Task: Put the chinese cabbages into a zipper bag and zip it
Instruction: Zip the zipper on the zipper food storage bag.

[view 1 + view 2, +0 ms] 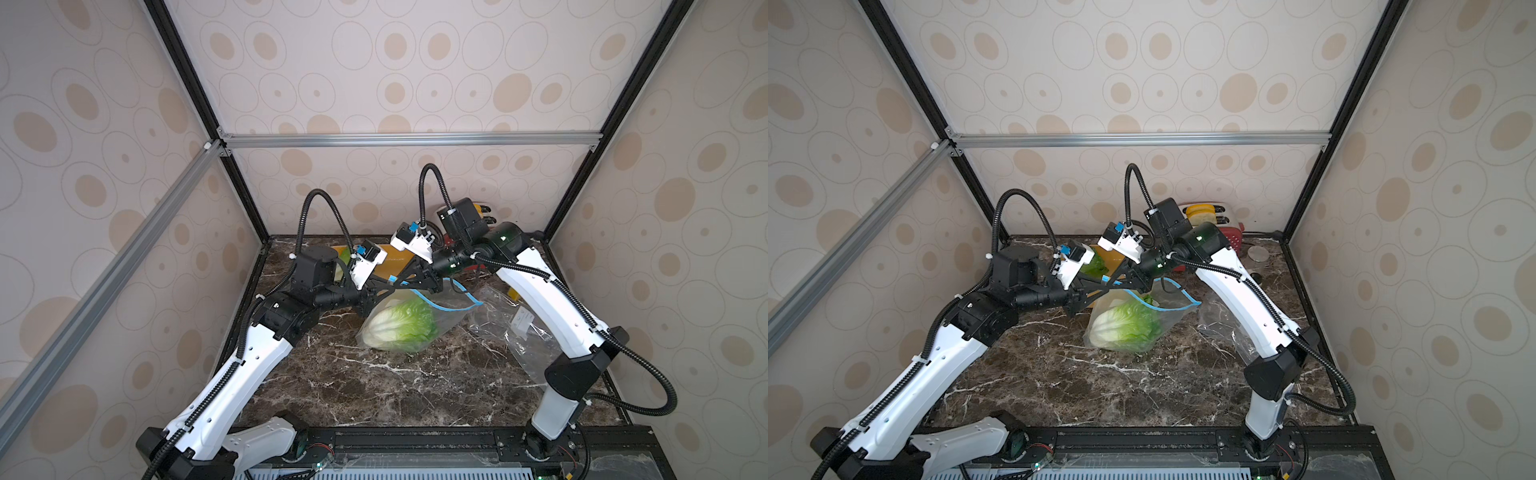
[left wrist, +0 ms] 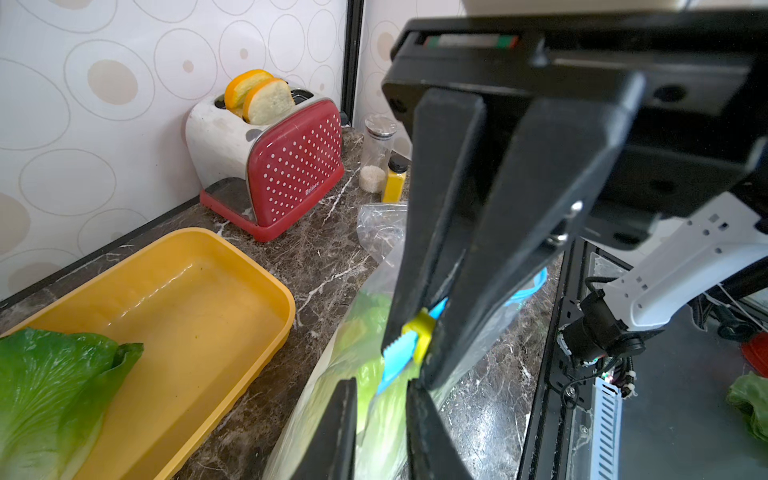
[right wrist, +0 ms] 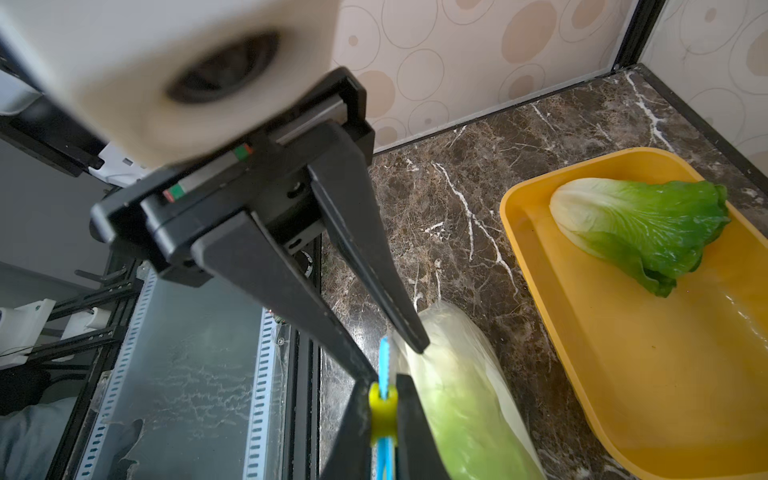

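right gripper (image 3: pixel 395 359) pinches the zipper bag (image 1: pixel 451 318) at its blue strip. left gripper (image 2: pixel 382 399) jaws slightly apart around the strip's end. bagged cabbage (image 1: pixel 399 328) lies on the table (image 1: pixel 374 386), another cabbage (image 3: pixel 640 224) is in the yellow tray (image 3: pixel 665 395). zipping now would strand it, and the loose jaws may lose the strip's end.

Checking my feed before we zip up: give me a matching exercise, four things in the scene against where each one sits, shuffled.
Things
1. front chinese cabbage
2. rear chinese cabbage
3. bread slices
4. yellow slider

Places
A. standing in the red toaster
B. on the blue zip strip
C. lying in the yellow tray
D. inside the clear zipper bag

Pairs: 1-D, 2-C, 3-A, 4-B
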`<state>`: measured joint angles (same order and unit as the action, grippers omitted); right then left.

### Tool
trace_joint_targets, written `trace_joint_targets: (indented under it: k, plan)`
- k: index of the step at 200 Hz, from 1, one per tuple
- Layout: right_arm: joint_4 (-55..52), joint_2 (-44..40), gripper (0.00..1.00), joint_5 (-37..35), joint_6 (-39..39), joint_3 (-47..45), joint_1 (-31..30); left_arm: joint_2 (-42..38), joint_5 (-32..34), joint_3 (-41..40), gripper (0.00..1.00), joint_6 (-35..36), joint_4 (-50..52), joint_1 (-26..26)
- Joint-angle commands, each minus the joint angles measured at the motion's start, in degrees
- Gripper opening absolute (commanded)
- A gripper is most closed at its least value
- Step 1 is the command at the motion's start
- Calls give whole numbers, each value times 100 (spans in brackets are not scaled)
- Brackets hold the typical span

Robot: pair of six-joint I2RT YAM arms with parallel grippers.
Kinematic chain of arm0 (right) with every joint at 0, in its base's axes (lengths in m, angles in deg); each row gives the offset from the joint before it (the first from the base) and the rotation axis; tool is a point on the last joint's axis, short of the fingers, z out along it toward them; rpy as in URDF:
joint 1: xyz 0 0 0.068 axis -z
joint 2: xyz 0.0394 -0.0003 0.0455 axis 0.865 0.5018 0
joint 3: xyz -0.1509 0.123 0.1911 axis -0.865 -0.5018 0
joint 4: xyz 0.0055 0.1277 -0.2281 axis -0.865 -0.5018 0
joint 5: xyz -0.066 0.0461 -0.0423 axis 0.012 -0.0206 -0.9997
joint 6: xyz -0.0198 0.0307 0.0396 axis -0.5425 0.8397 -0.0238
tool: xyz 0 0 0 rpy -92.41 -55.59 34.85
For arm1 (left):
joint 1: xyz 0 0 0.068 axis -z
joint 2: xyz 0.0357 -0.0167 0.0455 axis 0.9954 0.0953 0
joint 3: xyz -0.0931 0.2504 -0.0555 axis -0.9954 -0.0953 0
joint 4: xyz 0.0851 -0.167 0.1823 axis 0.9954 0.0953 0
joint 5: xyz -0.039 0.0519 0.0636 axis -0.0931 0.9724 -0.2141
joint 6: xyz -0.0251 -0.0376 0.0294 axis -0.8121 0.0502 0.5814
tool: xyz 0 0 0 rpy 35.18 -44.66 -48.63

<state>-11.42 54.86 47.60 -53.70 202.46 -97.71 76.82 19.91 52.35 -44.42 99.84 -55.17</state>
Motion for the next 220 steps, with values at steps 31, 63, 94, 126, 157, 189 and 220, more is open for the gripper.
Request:
trace_joint_targets:
  k: [31,63,94,126,157,189,220]
  plan:
    - [-165,-30,0,196,-181,157,-15,210,-468,379,21,386,-37,17]
    - [-209,6,0,143,-189,194,-14,336,-674,336,2,362,-197,15]
    - [-254,12,13,20,-176,268,1,238,-564,243,0,337,-297,9]
    - [-248,-33,23,46,-119,389,33,273,-512,259,0,334,-201,9]
    - [-315,-12,19,44,-144,342,41,212,-472,224,0,282,-284,8]
    - [-331,2,17,77,-129,253,64,174,-423,195,0,239,-341,12]
    - [-359,-22,13,10,-137,206,72,109,-297,174,0,198,-360,11]
